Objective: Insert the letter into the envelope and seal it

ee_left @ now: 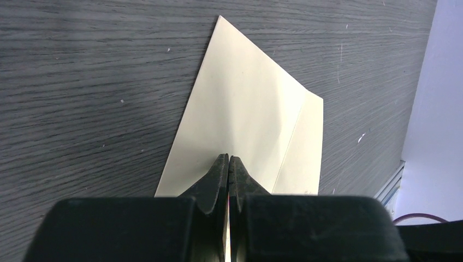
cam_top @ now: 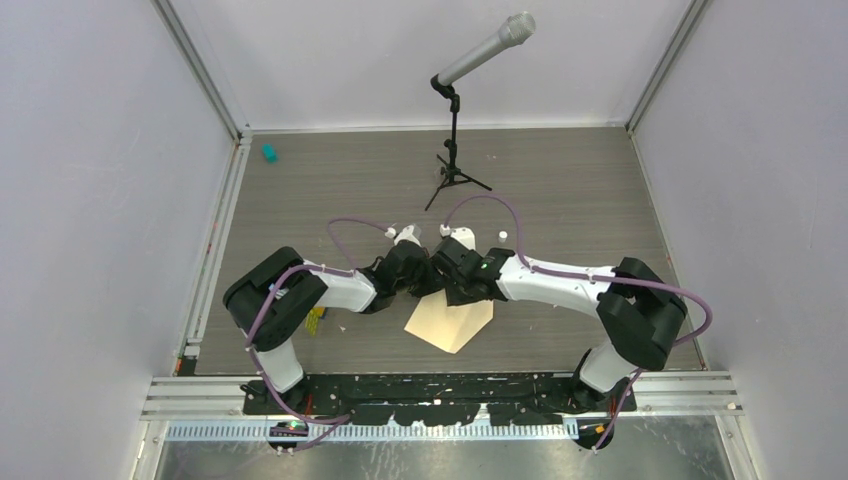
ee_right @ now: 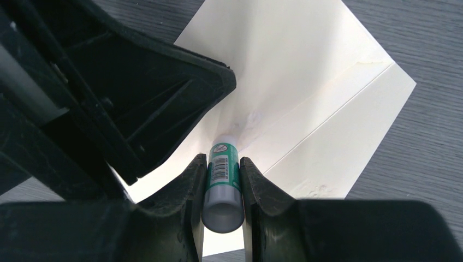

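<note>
The envelope lies on the dark wood table in front of both arms, and its pale cream paper shows in both wrist views. A fold line runs across it. My left gripper is shut at its near part, with a pale sliver of paper between the fingers. My right gripper is shut on a green and grey glue stick, whose tip touches the paper beside the left gripper. The letter does not show as a separate sheet.
A microphone on a black tripod stand stands at the back centre. A small teal object lies at the back left. A yellow-green item sits by the left arm. Walls and metal rails enclose the table.
</note>
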Tool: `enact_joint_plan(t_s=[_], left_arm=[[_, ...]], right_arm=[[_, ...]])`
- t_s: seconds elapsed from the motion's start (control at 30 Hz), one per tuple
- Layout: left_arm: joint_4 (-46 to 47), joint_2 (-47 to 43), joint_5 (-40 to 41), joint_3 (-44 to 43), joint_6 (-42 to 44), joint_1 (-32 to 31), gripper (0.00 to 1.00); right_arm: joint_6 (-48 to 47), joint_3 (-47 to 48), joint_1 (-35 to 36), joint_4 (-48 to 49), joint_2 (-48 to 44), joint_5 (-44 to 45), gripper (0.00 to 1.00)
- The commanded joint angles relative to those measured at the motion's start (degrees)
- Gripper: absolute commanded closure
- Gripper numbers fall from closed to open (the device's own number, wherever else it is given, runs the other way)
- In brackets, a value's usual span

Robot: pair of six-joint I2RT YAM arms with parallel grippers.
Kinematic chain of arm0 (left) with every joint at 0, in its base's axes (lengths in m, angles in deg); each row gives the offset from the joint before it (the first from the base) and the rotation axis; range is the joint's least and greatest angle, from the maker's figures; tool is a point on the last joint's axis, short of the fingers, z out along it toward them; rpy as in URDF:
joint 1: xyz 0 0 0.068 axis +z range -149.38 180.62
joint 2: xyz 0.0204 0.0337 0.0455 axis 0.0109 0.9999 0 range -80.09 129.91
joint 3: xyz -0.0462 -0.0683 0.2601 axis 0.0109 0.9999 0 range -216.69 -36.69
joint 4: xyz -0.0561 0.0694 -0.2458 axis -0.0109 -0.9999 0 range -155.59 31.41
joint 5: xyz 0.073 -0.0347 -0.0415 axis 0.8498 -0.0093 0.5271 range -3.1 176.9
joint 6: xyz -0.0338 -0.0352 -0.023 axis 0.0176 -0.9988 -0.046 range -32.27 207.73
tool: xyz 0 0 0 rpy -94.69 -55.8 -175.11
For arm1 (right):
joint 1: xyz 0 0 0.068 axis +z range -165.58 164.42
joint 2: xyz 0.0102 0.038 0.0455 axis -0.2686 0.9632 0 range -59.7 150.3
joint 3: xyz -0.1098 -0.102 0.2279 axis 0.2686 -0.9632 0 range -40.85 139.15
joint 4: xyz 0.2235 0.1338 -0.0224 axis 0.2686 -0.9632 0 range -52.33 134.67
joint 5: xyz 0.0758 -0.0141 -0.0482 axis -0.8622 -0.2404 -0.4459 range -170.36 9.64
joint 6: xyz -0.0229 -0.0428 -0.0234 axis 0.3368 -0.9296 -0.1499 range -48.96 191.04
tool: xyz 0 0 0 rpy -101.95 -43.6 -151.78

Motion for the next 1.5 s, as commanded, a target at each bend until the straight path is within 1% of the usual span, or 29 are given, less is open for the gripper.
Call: enact_joint_plan(t_s=[0.0,0.9,1.0,1.23,1.47], left_arm=[[-1.6,2.2,0.9,1.6,-0.5,0.5,1.00],[1.0,4.5,0.9,2.2,-2.4,0.7,1.00],[1.2,4.5,-0.8,2.2,-2.4,0.7,1.00],[3.0,5.1,-2.4,2.2,-1.7,0.8,1.00],[3.8,5.1,-4.1,2.3,-0.8,0.8,1.00]], right_arm=[[2.1,-1.9,1.4,-2.5,-1.4,-0.9,0.99],[6.2,-3.5,6.9,-2.4,-2.5,0.2,0.99],[6.5,-3.6,7.2,-2.5,-2.7,0.7,0.99],[5.8,-2.3,7.0,-2.9,-2.4,3.8,0.99],[5.1,-1.3,5.3,-2.5,-1.7,5.4,0.99]])
